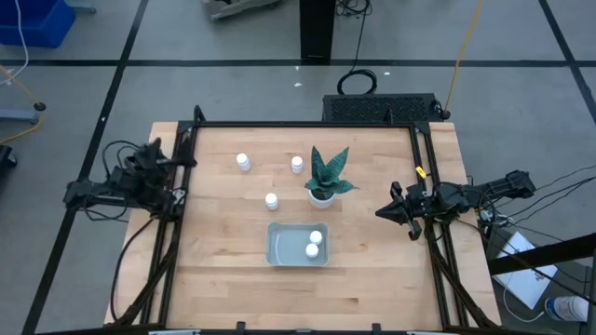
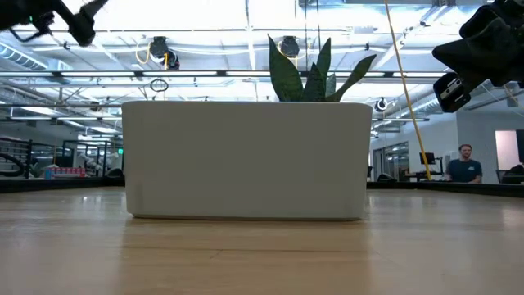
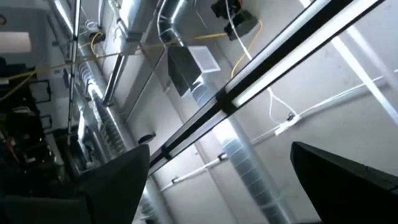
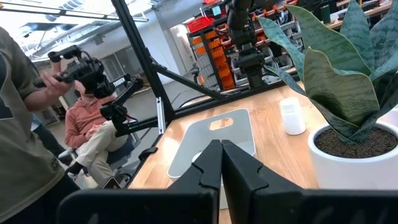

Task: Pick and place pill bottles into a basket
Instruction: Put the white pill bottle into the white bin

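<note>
1. White pill bottles (image 1: 314, 244) number five: two lie inside the grey-blue basket (image 1: 279, 251) at the table's (image 1: 214, 270) near middle, and three stand loose on the wood farther back, at (image 1: 243, 162), (image 1: 297, 165) and (image 1: 272, 200).
2. By my reading the task is partway done, between placements, with three bottles left to fetch.
3. The right gripper (image 1: 384, 212) hangs at the table's right edge, fingers pressed together on nothing, pointing toward the basket. The left gripper (image 1: 177, 160) is moving at the left edge, fingers spread apart and empty.
4. Next, an arm probably has to open over a loose bottle and close on it; the one nearest the basket looks the easiest reach, though the plant stands close by.
5. Only the high view shows all five bottles and the basket's contents. The low view is blocked by the basket's wall. The right wrist view shows one bottle (image 4: 292, 116) beside the plant's pot, and people beyond the table. The left wrist view sees only ceiling.
</note>
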You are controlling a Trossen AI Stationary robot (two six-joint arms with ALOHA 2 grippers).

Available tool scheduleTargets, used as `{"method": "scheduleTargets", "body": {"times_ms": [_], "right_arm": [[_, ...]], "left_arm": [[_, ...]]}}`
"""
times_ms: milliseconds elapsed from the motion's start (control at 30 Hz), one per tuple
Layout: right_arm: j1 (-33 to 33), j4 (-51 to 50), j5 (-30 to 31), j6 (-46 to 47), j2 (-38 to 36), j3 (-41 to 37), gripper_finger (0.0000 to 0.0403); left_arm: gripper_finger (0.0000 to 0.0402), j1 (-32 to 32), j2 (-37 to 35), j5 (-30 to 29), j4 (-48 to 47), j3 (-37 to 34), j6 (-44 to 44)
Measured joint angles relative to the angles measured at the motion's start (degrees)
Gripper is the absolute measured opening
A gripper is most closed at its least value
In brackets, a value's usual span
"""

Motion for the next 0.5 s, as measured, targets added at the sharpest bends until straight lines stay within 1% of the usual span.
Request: {"method": "scheduleTargets", "body": {"times_ms": [67, 100, 167, 200, 267, 333, 400, 467, 500], "right_arm": [[0.0, 0.0, 0.0, 0.0, 0.0, 0.0, 0.0004], [0.0, 0.0, 0.0, 0.0, 0.0, 0.0, 0.0004], [0.0, 0.0, 0.0, 0.0, 0.0, 0.0, 0.0004], [0.0, 0.0, 0.0, 0.0, 0.0, 0.0, 0.0004], [0.0, 0.0, 0.0, 0.0, 0.0, 0.0, 0.0004], [0.0, 0.0, 0.0, 0.0, 0.0, 0.0, 0.0004], [0.0, 0.0, 0.0, 0.0, 0.0, 0.0, 0.0004], [0.0, 0.0, 0.0, 0.0, 0.0, 0.0, 0.0004], [0.0, 0.0, 0.0, 0.0, 0.0, 0.0, 0.0004]], "left_arm": [[0.0395, 0.3, 0.8, 0.3, -3.0, 3.6, 0.7], [0.0395, 0.5, 1.5, 1.2, -5.9, 6.1, 1.3], [0.0395, 0.6, 3.9, 2.6, -15.7, 13.1, 2.4], [0.0395, 0.7, 5.5, 3.1, -22.5, 17.2, 2.8], [0.0395, 0.9, 9.7, 4.2, -39.5, 26.2, 3.2], [0.0395, 1.5, 15.0, 6.2, -57.1, 35.5, 3.4], [0.0395, 2.4, 20.9, 8.1, -72.4, 44.0, 3.2], [0.0395, 3.6, 27.0, 11.0, -83.7, 51.4, 3.7], [0.0395, 4.4, 29.9, 13.3, -87.8, 54.7, 4.7]]}}
